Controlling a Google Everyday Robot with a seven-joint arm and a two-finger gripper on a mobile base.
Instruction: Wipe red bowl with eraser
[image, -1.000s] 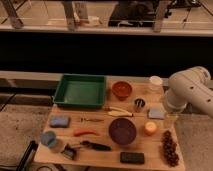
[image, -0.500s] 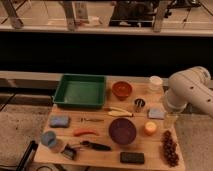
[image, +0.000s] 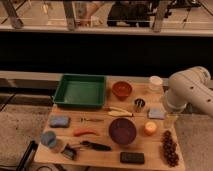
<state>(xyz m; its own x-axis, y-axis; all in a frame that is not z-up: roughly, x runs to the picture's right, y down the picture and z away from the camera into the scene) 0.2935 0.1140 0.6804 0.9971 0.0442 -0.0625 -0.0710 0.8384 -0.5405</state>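
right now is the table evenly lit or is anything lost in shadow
Camera view: dim warm light; the eraser reads dark at the table's front edge, the red bowl shows clearly; gripper not visible, only the white arm at right.

A single camera looks down from a raised spot on the near side of the surface (image: 150, 147), tilted forward and facing a dark wall and a railing (image: 106, 30) that cross the top of the frame. It stands at middle distance. The whole surface fits in the lower half, from the green tray (image: 80, 92) at centre left down to the eraser (image: 132, 157) by the bottom edge. The robot arm (image: 190, 92) comes in from the right edge at mid-height. Its end effector, somewhere under that white housing at the right of the frame, cannot be made out.
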